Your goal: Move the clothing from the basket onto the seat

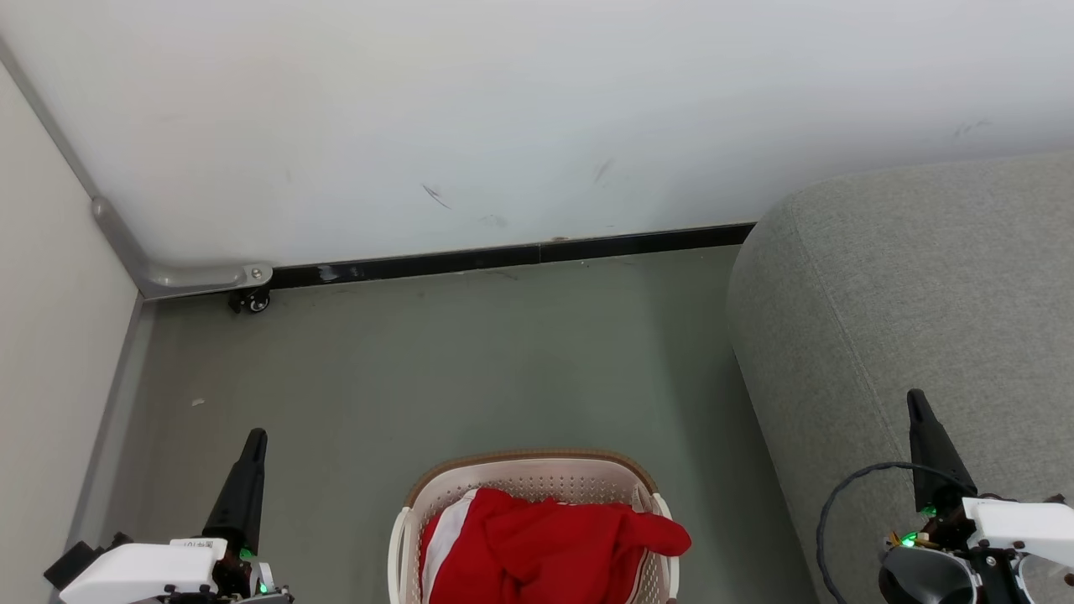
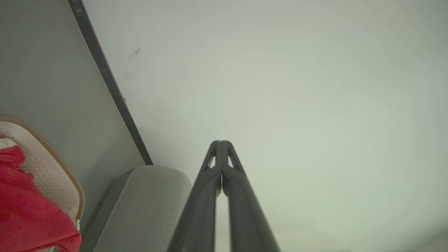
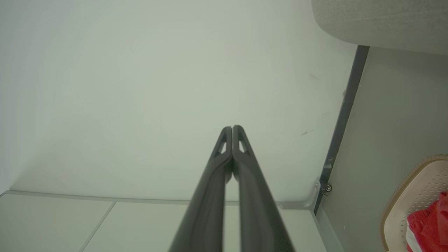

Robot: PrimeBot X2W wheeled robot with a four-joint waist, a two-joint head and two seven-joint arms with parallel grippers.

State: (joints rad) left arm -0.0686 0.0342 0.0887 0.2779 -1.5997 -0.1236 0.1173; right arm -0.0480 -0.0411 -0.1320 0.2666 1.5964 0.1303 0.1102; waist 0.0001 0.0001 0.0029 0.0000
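A small white label (image 1: 198, 544) sits on the housing behind the left jaws, at 7 o'clock in the head view. Its print is too small to read. In the left wrist view a white tag (image 2: 68, 210) lies at the rim of the basket (image 2: 45, 171), and its marks are also illegible.

The left jaws are pressed fully together, fingers (image 2: 210, 196) meeting at the tips with nothing between them. The right jaws, at 4 o'clock in the head view, are likewise closed and empty, fingers (image 3: 252, 196) touching.

The clothing (image 1: 545, 545) lies heaped in the basket at 6 o'clock, on the floor (image 1: 470, 369). One red fold drapes over the rim toward 3 o'clock, and white stripes show on the 9 o'clock side. How many garments there are I cannot tell.

The bottom edge cuts off the basket's near half. The seat (image 1: 906, 294) stands at 3 o'clock, apart from the basket and cut off by the right edge.
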